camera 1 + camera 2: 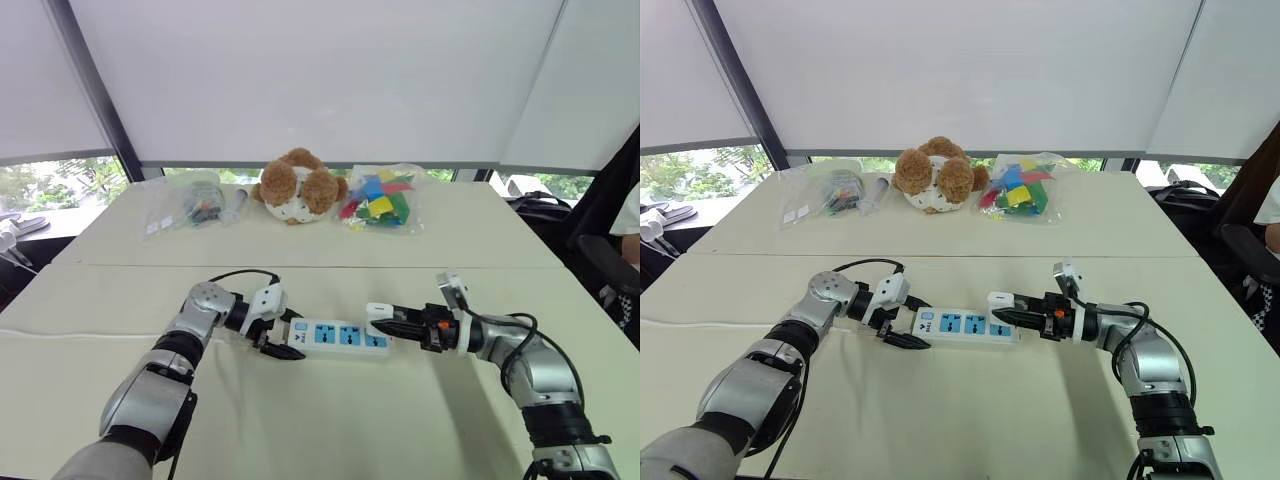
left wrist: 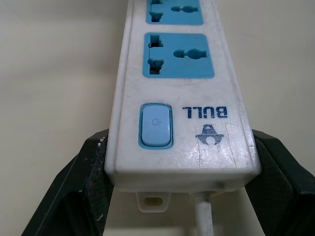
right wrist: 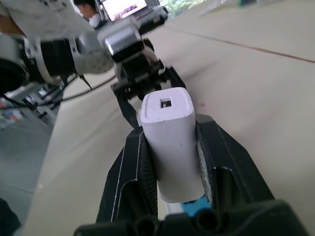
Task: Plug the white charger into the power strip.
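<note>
Your two grippers meet at the power strip (image 1: pixel 340 336), with the white charger (image 3: pixel 171 147) held over its right end.

Your left gripper (image 1: pixel 283 336) is clamped on the strip's left end, one black finger (image 2: pixel 91 184) pressed against each long side, just beside the pale blue switch (image 2: pixel 156 126) and the white cord (image 2: pixel 203 216). The strip lies flat on the near part of the table (image 1: pixel 300 420), running left to right, blue sockets facing up. Your right gripper (image 1: pixel 392 321) reaches in from the right and grips the charger between its fingers. The charger sits at the rightmost socket; you cannot tell whether it touches the strip. On the far side of the table, well apart from the strip, lie a clear bag (image 1: pixel 190 203), a teddy bear (image 1: pixel 297 186) and a bag of coloured pieces (image 1: pixel 380 198).
</note>
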### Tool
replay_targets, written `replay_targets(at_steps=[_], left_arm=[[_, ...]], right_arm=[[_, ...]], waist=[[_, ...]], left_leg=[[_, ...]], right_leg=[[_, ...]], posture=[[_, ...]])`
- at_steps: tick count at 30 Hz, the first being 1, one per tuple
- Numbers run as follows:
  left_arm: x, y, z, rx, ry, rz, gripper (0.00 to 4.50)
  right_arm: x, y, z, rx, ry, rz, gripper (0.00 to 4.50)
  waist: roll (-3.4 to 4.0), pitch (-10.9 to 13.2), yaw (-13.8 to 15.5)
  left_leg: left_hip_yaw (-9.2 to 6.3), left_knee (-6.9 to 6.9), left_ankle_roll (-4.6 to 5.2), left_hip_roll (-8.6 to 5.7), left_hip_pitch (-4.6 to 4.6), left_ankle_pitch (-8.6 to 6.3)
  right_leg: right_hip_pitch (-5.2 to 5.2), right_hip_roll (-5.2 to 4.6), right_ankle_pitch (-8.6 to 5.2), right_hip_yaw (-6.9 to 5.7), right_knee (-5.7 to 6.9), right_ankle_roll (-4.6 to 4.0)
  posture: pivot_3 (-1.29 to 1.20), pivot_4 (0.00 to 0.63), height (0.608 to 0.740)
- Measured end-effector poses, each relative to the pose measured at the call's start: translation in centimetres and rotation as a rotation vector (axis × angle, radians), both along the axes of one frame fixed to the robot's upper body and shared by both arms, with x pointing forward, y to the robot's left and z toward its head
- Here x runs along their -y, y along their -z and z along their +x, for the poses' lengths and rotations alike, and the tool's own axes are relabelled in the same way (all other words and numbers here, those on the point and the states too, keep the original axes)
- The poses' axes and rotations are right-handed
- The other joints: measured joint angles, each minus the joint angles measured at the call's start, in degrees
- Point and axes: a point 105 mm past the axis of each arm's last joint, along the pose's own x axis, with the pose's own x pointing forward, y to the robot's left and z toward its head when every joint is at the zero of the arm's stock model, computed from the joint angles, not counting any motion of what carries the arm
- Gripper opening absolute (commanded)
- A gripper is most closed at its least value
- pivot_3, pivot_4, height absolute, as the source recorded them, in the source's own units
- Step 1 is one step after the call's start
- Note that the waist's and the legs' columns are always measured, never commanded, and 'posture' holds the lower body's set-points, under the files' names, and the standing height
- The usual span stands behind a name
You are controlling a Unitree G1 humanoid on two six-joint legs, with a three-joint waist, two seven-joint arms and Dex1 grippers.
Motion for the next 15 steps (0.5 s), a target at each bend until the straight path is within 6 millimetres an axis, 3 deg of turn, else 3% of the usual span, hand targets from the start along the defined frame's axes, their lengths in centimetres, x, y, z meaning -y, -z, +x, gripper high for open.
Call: replay_targets(at_steps=[15], left_arm=[[-0.2, 0.1, -0.3, -0.015, 0.016, 0.003, 3.03]], right_arm=[[0.0, 0.7, 1.4, 0.041, -0.002, 0.007, 0.71]], waist=[[0.0, 0.0, 0.0]], left_leg=[[-0.01, -0.02, 0.0, 0.01, 0.02, 0.0]], right_leg=[[0.01, 0.01, 0.0, 0.0, 0.0, 0.0]], posture=[[0.0, 0.15, 0.739]])
